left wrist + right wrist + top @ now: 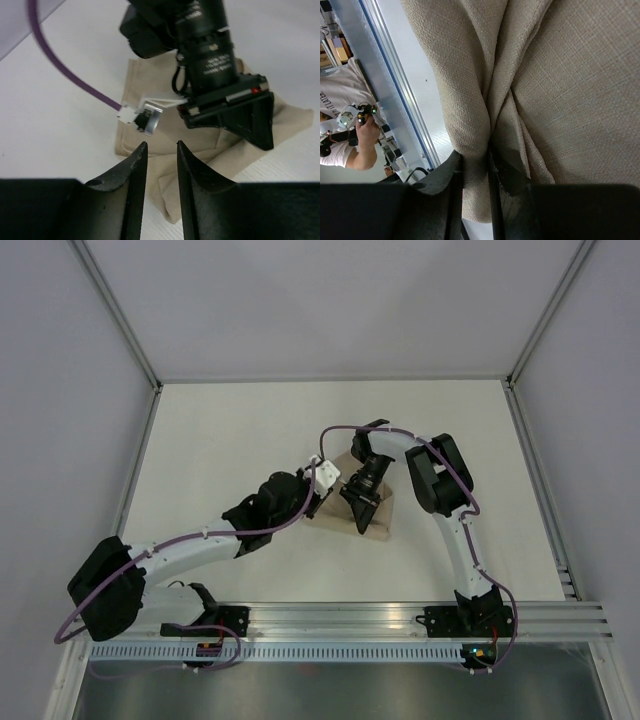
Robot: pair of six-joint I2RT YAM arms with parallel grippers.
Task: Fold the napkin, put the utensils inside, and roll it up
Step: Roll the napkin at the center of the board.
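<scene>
Napkin [560, 75] fold rises toward 12 o'clock, pinched in my right gripper [476, 164]; my left gripper [161, 150], slightly parted, holds nothing.

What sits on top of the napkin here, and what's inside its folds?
The right hand is on the napkin, pinching a fold. The left hand is over its edge, slightly open. Nothing else shows on top; whatever lies inside the folds is covered.

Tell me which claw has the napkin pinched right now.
The right claw: a fold of the napkin is clamped between its fingers. The left claw is parted at the napkin's edge, nothing between its fingers.
</scene>
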